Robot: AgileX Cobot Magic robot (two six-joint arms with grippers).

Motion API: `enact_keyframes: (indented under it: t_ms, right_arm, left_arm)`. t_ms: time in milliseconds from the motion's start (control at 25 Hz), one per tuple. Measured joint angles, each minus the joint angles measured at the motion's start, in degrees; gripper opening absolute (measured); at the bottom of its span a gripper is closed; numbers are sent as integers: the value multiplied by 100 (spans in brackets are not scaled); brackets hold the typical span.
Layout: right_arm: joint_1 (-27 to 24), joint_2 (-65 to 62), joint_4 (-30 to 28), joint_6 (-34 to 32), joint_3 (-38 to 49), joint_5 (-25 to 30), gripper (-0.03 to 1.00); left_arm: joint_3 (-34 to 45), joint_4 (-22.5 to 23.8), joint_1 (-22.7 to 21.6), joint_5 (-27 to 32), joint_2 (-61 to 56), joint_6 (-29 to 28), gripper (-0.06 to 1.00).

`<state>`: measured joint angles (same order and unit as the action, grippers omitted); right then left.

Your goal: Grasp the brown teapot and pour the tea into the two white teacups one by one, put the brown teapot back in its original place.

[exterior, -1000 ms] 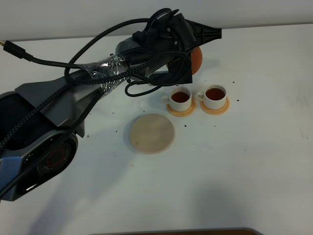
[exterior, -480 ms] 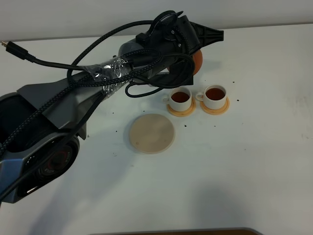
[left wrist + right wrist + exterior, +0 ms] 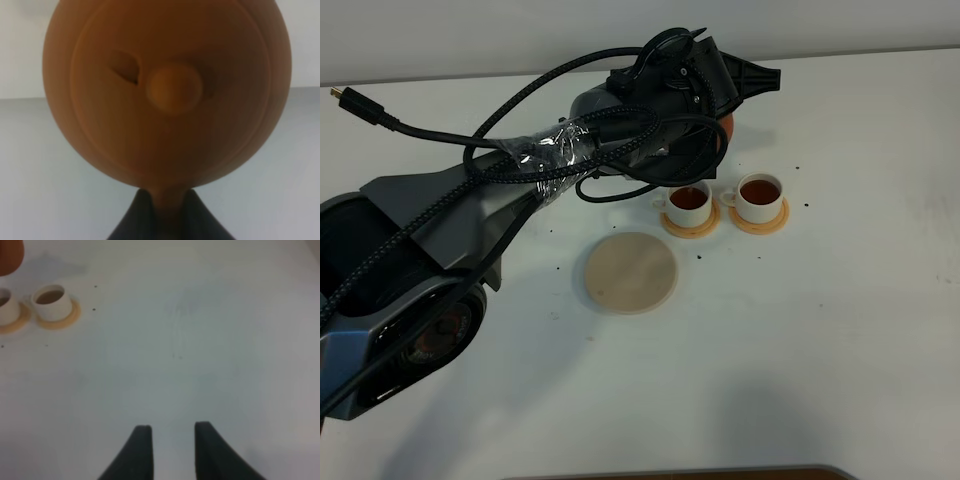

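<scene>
My left gripper (image 3: 725, 100) is shut on the handle of the brown teapot (image 3: 728, 126) and holds it in the air behind the cups. The arm hides most of the pot from above. In the left wrist view the brown teapot (image 3: 165, 90) fills the frame, lid and knob facing the camera, with the left gripper (image 3: 167, 212) clamped on its handle. Two white teacups (image 3: 690, 199) (image 3: 760, 193) stand on orange coasters, both holding dark tea. The original place, a pale beige disc (image 3: 631, 272), lies bare. My right gripper (image 3: 172, 442) is open over bare table.
A thick black cable (image 3: 430, 128) loops over the left arm, which spans the left half of the white table (image 3: 840, 300). In the right wrist view the teacups (image 3: 51, 303) sit far off, with a sliver of the teapot (image 3: 10, 255) at the frame corner.
The left gripper has drifted slightly right with the teapot, and the arm now covers more of the pot. Cups, disc and right gripper have not moved.
</scene>
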<state>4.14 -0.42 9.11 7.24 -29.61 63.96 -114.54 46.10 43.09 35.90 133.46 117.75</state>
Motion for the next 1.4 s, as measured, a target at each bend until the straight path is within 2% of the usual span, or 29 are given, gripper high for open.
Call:
enact_keyframes:
  t_ms: [480,600,760,880,1040,1320,1400]
  right_arm:
    - [0,0,0,0,0,0,24]
    - [0,0,0,0,0,0,24]
    - [0,0,0,0,0,0,24]
    - [0,0,0,0,0,0,24]
    - [0,0,0,0,0,0,24]
    - [0,0,0,0,0,0,24]
    - [0,0,0,0,0,0,24]
  left_arm:
    - [0,18,55,237,0,-18,14]
    - [0,18,55,296,0,-198,14]
    - [0,18,55,510,-12,-735,14]
    - [0,26,55,906,-95,-1125,14]
    - [0,27,38,1562,-300,-1741,14]
    - [0,-6,-70,3057,-532,-3099,14]
    - [-8,-159,-144,3131,-602,-3427,14]
